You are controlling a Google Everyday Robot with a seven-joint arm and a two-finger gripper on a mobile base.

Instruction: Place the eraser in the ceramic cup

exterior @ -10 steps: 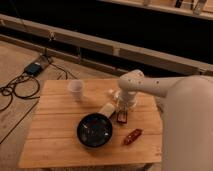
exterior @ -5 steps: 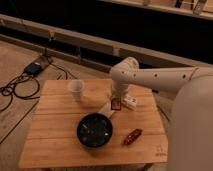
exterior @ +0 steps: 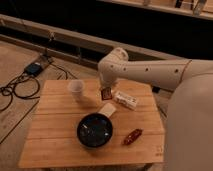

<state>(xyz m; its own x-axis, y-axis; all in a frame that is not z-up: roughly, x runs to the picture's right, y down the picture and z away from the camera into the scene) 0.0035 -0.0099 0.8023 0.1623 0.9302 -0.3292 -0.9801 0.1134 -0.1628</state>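
My gripper (exterior: 105,88) hangs from the white arm over the back middle of the wooden table (exterior: 55,145). It is shut on the eraser (exterior: 106,93), a small dark reddish-brown bar with pale markings, and holds it above the tabletop. The ceramic cup (exterior: 76,88), small and white, stands upright on the table to the left of the gripper, about a cup's width away. The eraser is apart from the cup and not over its mouth.
A wide dark bowl (exterior: 94,130) sits at the front middle. A pale beige block (exterior: 106,109) lies just behind it, a white box (exterior: 126,100) right of the gripper, and a glossy red piece (exterior: 132,136) at the front right. Cables (exterior: 17,87) lie on the floor at left.
The gripper has lifted the eraser off the table and carried it left, from beside the white box toward the cup. The other objects have not moved.
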